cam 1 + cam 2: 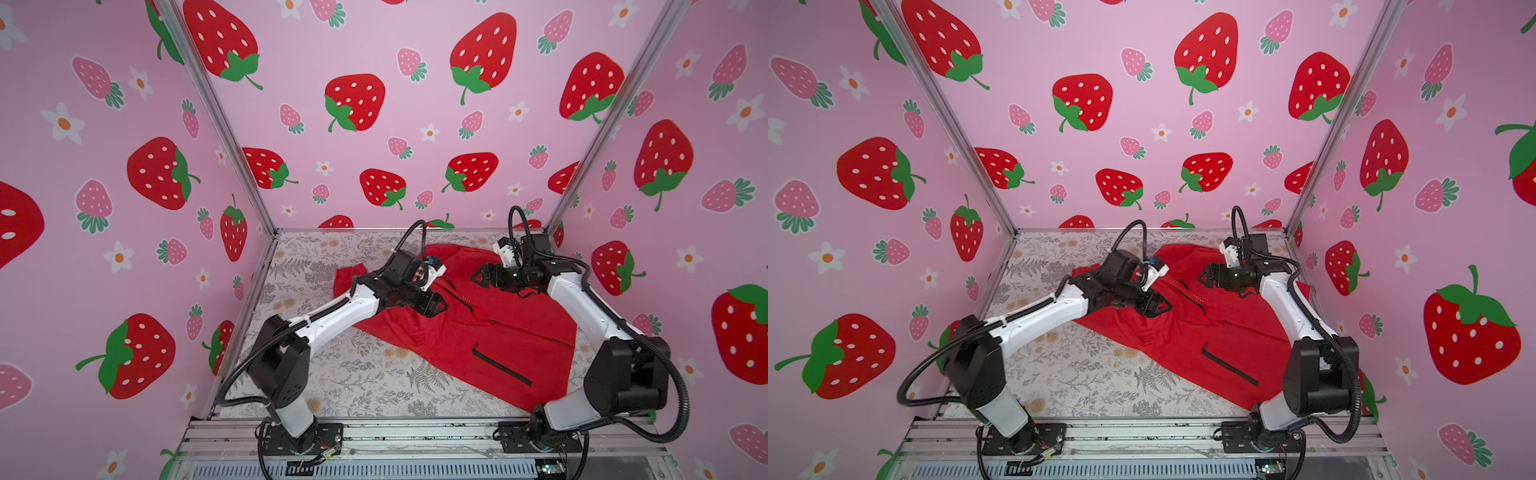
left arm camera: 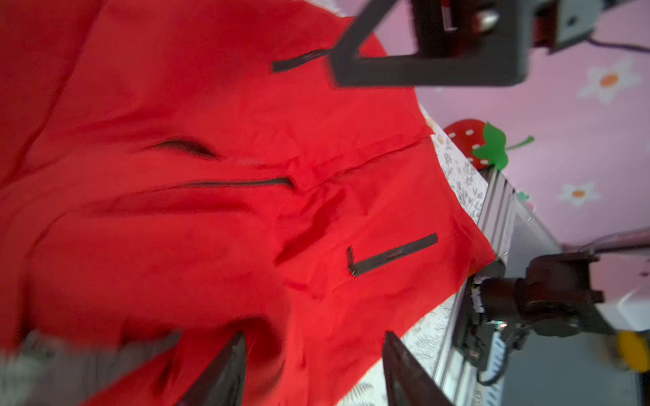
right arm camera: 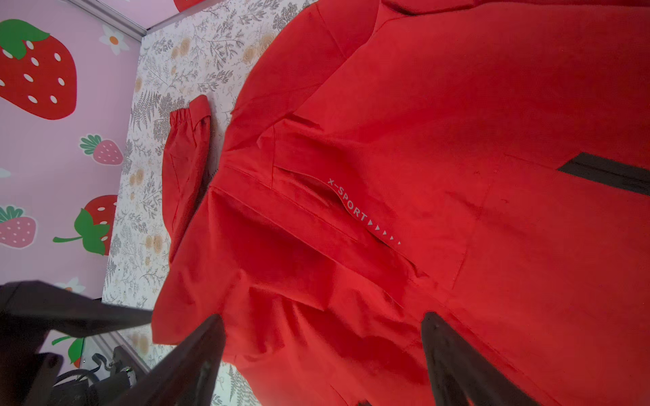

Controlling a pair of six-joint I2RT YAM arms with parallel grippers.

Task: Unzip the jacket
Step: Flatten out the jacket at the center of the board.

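The red jacket (image 1: 498, 332) (image 1: 1217, 332) lies front up on the table, spread to the right of the middle. Its black front zip (image 2: 242, 182) shows as a thin dark line between red folds. A black pocket zip (image 1: 500, 365) (image 2: 394, 255) lies near the hem, and white chest lettering (image 3: 346, 202) sits beside the zip flap. My left gripper (image 1: 441, 306) (image 2: 313, 355) hovers open over the chest, with only fabric below its fingers (image 2: 228, 369). My right gripper (image 1: 478, 277) (image 3: 323, 337) is open just above the upper part of the jacket, facing the left one.
The table (image 1: 353, 374) has a grey floral cover. One sleeve cuff (image 1: 347, 274) (image 3: 190, 116) lies out to the left of the body. An aluminium rail (image 1: 415, 432) carries both arm bases at the front. Strawberry-print walls close three sides.
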